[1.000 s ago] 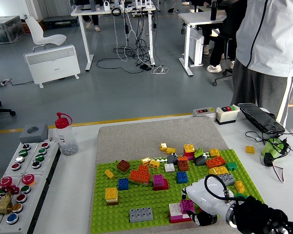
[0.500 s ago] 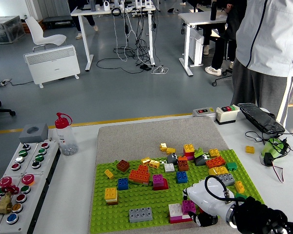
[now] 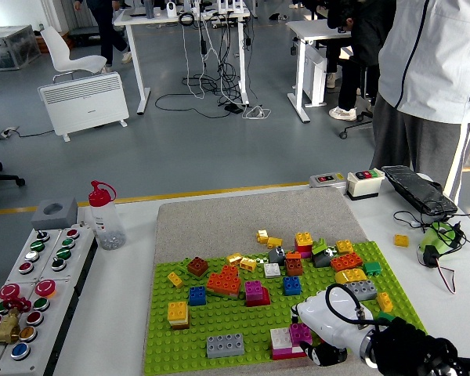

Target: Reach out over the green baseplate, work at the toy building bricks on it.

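The green baseplate (image 3: pixel 243 317) lies on a grey mat and carries several toy bricks. Among them are a grey one (image 3: pixel 225 344), a yellow one (image 3: pixel 178 312), a blue one (image 3: pixel 197 295) and an orange cluster (image 3: pixel 224 282). My right hand (image 3: pixel 317 338), white on a black arm, comes in from the lower right corner. Its fingers curl against a magenta brick (image 3: pixel 301 332) that sits on a white and pink stack (image 3: pixel 281 342) at the plate's near edge. The hand hides the brick's right side. My left hand is out of sight.
A person (image 3: pixel 431 78) stands at the far right, hands out of view. A button box (image 3: pixel 31 290) and a red-capped bottle (image 3: pixel 106 215) stand left. A loose yellow brick (image 3: pixel 401 240), a green device (image 3: pixel 439 239) with wires and a black case (image 3: pixel 417 188) lie right.
My right hand has shifted slightly left and toward the near edge, staying at the magenta brick. The bricks on the plate have not moved.
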Controlling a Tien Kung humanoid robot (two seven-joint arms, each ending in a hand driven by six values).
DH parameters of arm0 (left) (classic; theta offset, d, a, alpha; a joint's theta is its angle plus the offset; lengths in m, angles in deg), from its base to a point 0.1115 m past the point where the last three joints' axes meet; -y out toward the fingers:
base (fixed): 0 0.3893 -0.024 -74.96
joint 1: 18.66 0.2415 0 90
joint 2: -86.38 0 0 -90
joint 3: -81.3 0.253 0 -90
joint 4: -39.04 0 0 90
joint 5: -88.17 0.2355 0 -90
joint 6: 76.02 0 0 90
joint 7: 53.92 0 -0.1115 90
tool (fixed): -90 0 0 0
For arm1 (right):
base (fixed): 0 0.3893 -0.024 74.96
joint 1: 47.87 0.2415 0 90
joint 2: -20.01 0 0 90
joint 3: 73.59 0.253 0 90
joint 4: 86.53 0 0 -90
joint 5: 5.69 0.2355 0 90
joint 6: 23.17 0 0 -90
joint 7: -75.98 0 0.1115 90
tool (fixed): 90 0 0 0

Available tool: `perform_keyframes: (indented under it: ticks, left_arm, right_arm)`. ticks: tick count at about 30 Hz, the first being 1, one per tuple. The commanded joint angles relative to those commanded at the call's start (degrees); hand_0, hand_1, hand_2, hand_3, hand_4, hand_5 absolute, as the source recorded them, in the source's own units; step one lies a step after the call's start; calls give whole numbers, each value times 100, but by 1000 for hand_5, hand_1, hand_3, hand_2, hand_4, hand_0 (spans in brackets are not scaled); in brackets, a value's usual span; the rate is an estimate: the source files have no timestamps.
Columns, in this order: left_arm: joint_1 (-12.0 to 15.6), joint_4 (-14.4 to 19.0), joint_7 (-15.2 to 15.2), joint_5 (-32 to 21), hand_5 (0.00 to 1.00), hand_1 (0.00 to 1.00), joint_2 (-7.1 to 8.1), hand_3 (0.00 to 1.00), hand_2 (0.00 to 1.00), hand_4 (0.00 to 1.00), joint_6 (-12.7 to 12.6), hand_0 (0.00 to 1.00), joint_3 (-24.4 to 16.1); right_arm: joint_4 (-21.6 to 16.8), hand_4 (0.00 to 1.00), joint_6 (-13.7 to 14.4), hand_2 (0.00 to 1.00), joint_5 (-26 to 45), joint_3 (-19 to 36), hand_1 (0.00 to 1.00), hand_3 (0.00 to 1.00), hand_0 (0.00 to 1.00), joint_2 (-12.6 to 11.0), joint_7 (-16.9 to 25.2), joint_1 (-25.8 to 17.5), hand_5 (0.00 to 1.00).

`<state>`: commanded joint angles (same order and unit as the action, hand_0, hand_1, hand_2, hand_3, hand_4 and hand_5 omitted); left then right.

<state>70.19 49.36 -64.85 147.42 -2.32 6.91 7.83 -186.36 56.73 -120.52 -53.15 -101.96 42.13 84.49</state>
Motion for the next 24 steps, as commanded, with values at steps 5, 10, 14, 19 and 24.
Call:
perform_keyframes:
  ticks: [5, 10, 14, 19, 24]
  left_arm:
    - [-14, 0, 3, -13, 998, 776, 3, 674, 789, 479, 2, 728, 12]
    - [-23, 0, 5, -20, 998, 776, 5, 674, 788, 480, 3, 728, 16]
    - [-27, 0, 6, -20, 998, 775, 6, 674, 788, 480, 4, 728, 16]
    - [-29, 0, 6, -24, 998, 775, 5, 673, 787, 480, 3, 728, 13]
    - [-34, 0, 4, -25, 998, 775, 5, 673, 787, 480, 3, 728, 11]
  right_arm:
    - [48, 557, 3, 577, 7, -4, 320, 604, 127, 12, 4, -2, 275]
    - [89, 559, 10, 578, 8, -1, 319, 603, 127, 23, 12, 0, 275]
    - [111, 562, 14, 578, 7, 2, 321, 604, 127, 25, 16, 2, 275]
    - [115, 567, 17, 602, -17, 30, 330, 616, 140, 17, 22, -4, 279]
    - [73, 567, 0, 602, -107, 120, 330, 616, 140, -1, 46, -7, 279]
